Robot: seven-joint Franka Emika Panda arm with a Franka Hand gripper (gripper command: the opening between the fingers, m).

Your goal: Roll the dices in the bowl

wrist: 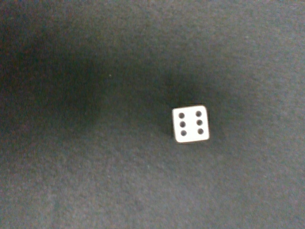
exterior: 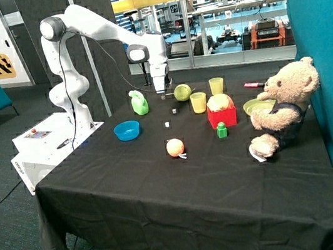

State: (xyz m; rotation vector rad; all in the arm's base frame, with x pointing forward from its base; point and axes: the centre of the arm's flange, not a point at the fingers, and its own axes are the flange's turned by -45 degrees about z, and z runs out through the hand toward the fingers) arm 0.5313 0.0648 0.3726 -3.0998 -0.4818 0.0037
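Black cloth (exterior: 183, 192) covers the table nearest the camera, hanging over its front edge. Behind it a glass wall shows a workshop, with teal panels at both sides and grey carpet on the floor.

Whether the gripper's (exterior: 162, 94) fingers are open or closed cannot be told; it hangs low over the far part of the cloth, holding nothing that shows. In the wrist view one die (wrist: 190, 123) lies alone on the cloth, six up. From outside, small white specks near (exterior: 174, 108) and (exterior: 167, 124) appear to be the dice, both on the cloth.

Outward stand a green jug (exterior: 139, 102), a tipped yellow-green cup or pan, two yellow cups (exterior: 198, 102), the blue bowl (exterior: 127, 130), a red box (exterior: 222, 115), and a teddy bear (exterior: 281, 107)
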